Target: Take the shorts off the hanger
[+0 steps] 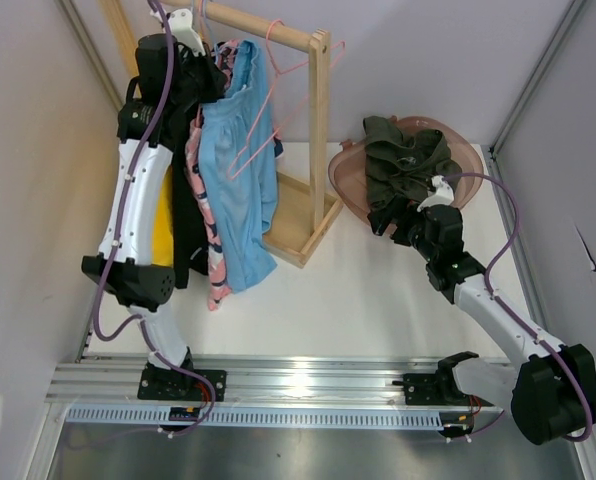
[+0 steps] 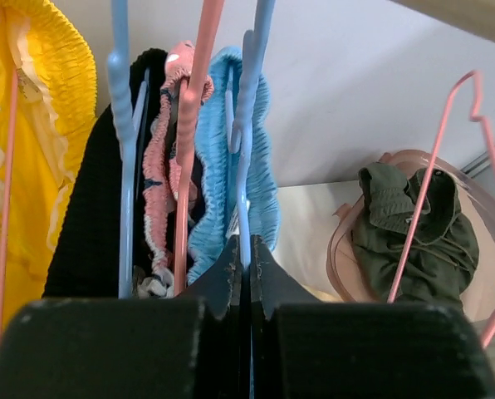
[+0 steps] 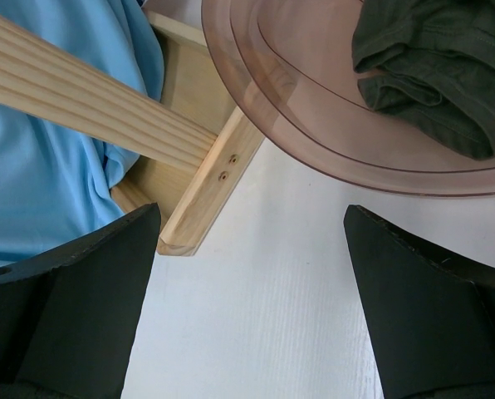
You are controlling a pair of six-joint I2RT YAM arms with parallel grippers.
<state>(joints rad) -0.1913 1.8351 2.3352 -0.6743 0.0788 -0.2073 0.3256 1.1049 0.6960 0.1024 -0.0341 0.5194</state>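
My left gripper is clamped shut on the blue hanger. The light blue shorts drape over it just past my fingertips. My right gripper is spread wide above the table. Just ahead of it, the pink bowl holds crumpled green shorts.

We are stretching our left arm up the left side of the frame, holding the left tool at upper left, fingers pressed together. We are bending our right arm toward centre right, holding the right tool spread wide.
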